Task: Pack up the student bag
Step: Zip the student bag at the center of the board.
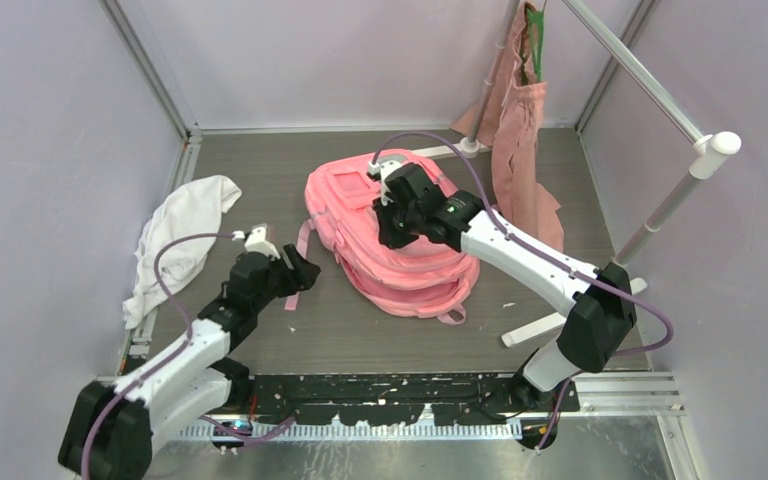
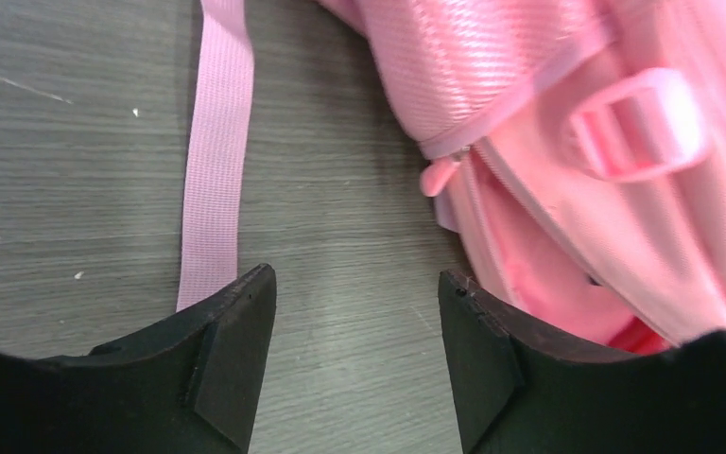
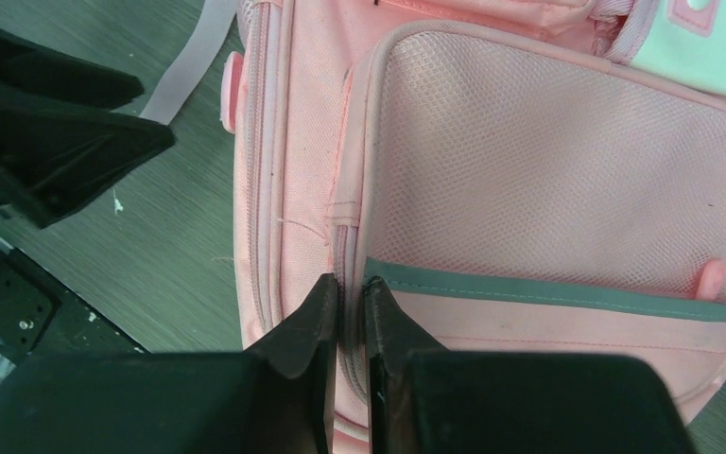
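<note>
The woven pink bag lies mid-frame on the wood-grain table. The right gripper, nearly closed, pinches its seam beside the mesh pocket. The left gripper stands wide and empty by a flat strap.

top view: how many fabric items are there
3: a white cloth at the table's left edge, a large pink fabric backpack mid-table, a dusty-pink cloth tote hanging from the rack, back right. More may be hidden.

Student bag pink; cloth white; table grey woodgrain.
</note>
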`<state>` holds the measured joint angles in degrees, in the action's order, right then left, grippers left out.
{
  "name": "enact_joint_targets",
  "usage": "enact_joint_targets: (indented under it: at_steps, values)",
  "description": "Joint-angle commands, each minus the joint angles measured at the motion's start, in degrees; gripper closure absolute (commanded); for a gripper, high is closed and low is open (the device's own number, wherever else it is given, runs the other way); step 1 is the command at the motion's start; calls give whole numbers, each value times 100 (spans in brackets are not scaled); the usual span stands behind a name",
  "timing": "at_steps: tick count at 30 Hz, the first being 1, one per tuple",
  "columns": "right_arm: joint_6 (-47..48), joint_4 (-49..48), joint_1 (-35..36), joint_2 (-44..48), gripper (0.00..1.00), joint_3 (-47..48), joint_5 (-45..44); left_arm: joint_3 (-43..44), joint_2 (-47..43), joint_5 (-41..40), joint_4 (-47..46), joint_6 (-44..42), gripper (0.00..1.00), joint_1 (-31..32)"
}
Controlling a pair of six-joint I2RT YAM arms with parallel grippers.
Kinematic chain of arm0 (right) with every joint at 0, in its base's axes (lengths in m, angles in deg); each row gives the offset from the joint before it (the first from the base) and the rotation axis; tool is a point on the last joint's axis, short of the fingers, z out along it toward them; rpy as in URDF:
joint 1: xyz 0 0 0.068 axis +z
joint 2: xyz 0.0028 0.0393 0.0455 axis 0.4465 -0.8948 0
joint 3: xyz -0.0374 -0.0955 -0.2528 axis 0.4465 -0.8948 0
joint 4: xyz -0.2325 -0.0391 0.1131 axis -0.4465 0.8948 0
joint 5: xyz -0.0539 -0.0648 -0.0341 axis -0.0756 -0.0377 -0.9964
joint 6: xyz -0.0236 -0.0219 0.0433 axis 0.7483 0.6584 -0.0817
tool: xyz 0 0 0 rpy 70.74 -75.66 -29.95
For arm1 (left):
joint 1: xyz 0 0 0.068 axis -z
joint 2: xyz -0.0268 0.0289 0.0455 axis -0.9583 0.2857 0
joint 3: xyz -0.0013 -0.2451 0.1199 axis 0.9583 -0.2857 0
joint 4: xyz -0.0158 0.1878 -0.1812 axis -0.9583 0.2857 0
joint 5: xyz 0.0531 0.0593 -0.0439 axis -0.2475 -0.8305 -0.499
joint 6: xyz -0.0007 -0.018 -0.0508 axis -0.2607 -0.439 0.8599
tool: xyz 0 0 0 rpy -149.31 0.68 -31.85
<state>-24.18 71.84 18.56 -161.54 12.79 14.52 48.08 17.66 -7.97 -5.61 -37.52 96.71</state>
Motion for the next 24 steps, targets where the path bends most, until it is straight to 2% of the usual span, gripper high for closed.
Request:
enact_joint_targets:
  at_steps: [1,3,9,19,24]
  values:
    - [-338,-389,-118,388,99,234,406,528,1182,-202,-501,-322,38,94]
    - [-375,-382,-145,389,99,291,437,505,1551,-50,-1008,-279,39,101]
    - [-431,-409,-182,419,99,406,440,718,2474,591,-1725,-229,40,104]
    - [-453,-348,-201,348,99,411,490,1259,3321,1049,-2069,-295,45,147]
    - [-507,-367,-201,299,99,409,566,1380,3625,844,-2146,-326,48,208]
